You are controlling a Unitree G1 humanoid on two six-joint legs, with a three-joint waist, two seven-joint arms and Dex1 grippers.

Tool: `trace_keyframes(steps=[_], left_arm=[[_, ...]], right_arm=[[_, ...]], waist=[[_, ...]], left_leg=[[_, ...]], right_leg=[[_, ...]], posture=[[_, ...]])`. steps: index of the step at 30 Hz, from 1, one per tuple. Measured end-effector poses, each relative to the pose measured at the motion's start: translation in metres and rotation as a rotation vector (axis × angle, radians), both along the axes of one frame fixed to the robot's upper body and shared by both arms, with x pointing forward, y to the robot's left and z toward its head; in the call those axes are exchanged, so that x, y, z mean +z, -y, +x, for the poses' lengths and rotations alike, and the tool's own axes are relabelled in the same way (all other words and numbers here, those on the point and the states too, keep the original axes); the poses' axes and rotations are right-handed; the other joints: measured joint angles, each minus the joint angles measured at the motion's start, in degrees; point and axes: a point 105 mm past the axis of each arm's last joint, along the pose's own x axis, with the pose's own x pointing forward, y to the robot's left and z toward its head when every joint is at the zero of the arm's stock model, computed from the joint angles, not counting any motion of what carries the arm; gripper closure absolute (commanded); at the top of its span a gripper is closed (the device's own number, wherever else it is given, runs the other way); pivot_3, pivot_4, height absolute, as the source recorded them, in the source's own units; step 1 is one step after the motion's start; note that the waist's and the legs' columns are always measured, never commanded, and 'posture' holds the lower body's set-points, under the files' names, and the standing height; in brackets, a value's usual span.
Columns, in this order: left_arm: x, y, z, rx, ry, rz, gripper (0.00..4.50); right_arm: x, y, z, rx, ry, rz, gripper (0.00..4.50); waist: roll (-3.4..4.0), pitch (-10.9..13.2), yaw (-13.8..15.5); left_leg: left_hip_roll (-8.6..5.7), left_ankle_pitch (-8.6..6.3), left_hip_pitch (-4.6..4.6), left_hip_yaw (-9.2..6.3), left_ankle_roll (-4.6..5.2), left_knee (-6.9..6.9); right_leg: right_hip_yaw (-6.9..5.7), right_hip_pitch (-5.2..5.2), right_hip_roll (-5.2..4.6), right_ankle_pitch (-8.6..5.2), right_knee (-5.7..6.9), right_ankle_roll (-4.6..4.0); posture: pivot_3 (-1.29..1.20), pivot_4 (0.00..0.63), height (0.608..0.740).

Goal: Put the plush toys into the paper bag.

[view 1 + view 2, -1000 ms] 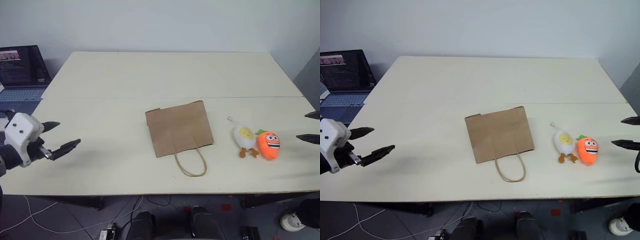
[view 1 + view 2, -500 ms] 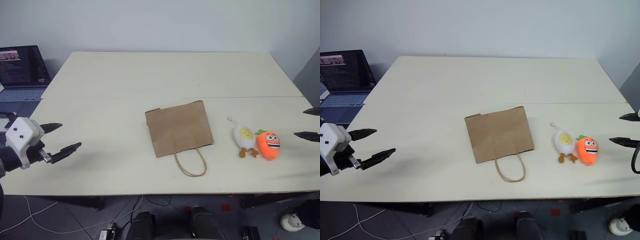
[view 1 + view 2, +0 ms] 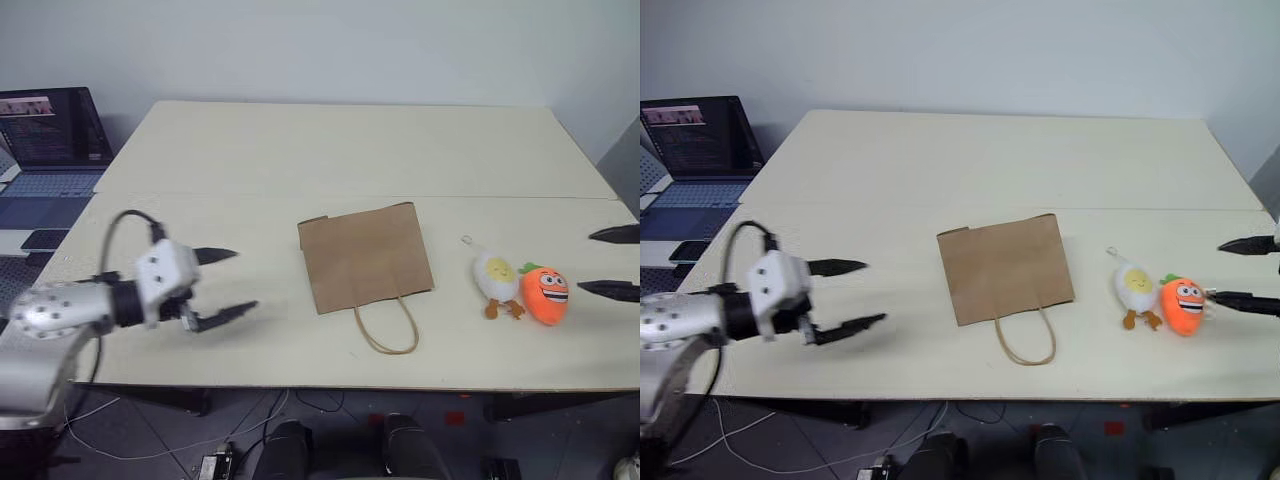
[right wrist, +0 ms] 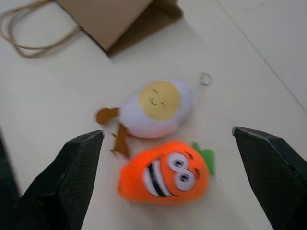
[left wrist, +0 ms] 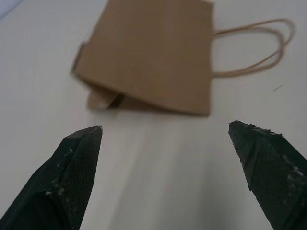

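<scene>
the paper bag (image 3: 365,257) is lying flat at the middle of the tabletop (image 3: 330,150), its cord handles (image 3: 386,328) pointing toward the robot and its folded bottom end away. both plush toys are sitting just right of it, touching each other: the egg toy (image 3: 495,280) nearer the bag, the carrot toy (image 3: 546,293) on the outer side. the egg's long axis is running roughly front to back; the carrot is lying beside it, leaf end toward the far side.

the right gripper (image 3: 612,262) is hovering just right of the carrot, jaws spread wide and empty, aimed left at the toys; in its wrist view the carrot is lying between the two fingers. the left gripper (image 3: 225,283) is hovering left of the bag, well apart from the toys, jaws also wide and empty, facing the bag's side.

judgement: the right arm is the nearer one for the toys, carrot first.
</scene>
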Motion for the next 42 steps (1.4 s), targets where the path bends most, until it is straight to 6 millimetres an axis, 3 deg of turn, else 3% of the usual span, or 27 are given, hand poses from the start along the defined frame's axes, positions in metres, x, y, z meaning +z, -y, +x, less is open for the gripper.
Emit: trace_keyframes(steps=[6, 10, 17, 21, 33, 37, 42], left_arm=[[-0.019, 0.054, -0.004, -0.171, -0.043, -0.019, 0.01], [-0.027, 0.079, 0.003, -0.235, -0.043, -0.023, 0.01], [-0.055, 0.12, 0.006, -0.353, -0.074, 0.006, 0.01], [-0.058, 0.137, 0.012, -0.398, -0.052, 0.002, 0.01], [-0.08, 0.157, 0.01, -0.476, -0.043, 0.046, 0.01], [-0.083, 0.162, 0.012, -0.49, -0.032, 0.054, 0.84], [-0.084, 0.169, 0.012, -0.509, -0.03, 0.054, 2.39]], right_arm=[[-0.005, -0.057, -0.028, 0.132, -0.047, 0.087, 0.0], [-0.012, -0.081, -0.043, 0.153, -0.105, 0.113, 0.0], [-0.023, -0.096, -0.059, 0.098, -0.166, 0.152, 0.0], [-0.026, -0.103, -0.064, 0.091, -0.164, 0.162, 0.0], [-0.028, -0.103, -0.073, 0.066, -0.193, 0.17, 0.0], [-0.027, -0.104, -0.073, 0.069, -0.186, 0.165, 0.0], [-0.028, -0.104, -0.075, 0.072, -0.187, 0.158, 0.0]], waist=[[-0.03, -0.01, 0.14], [-0.09, -0.01, 0.28], [-0.16, -0.03, 0.35], [-0.17, -0.04, 0.35], [-0.18, -0.05, 0.38], [-0.18, -0.05, 0.39], [-0.19, -0.05, 0.4]], left_leg=[[0.05, 0.0, -0.03, -0.07, 0.0, 0.08], [0.01, 0.01, -0.11, -0.11, 0.0, 0.14], [-0.1, 0.01, -0.13, -0.15, 0.0, 0.14], [-0.08, 0.01, -0.13, -0.2, 0.0, 0.15], [-0.02, 0.01, -0.13, -0.26, 0.0, 0.15], [-0.02, 0.01, -0.13, -0.27, 0.0, 0.15], [-0.01, 0.01, -0.14, -0.28, 0.0, 0.15]], right_leg=[[0.01, 0.05, 0.19, 0.01, -0.02, 0.05], [0.03, 0.06, 0.24, 0.04, -0.08, 0.1], [0.03, 0.06, 0.38, 0.04, -0.1, 0.1], [0.02, 0.06, 0.51, 0.04, -0.09, 0.11], [0.02, 0.06, 0.62, 0.04, -0.09, 0.1], [0.02, 0.06, 0.64, 0.03, -0.09, 0.13], [0.01, 0.06, 0.65, 0.03, -0.09, 0.12]], posture=[[0.0, 0.15, 0.74], [0.0, 0.15, 0.74], [0.0, 0.15, 0.74], [0.0, 0.15, 0.74], [0.0, 0.15, 0.74], [0.0, 0.15, 0.74], [0.0, 0.15, 0.74]])
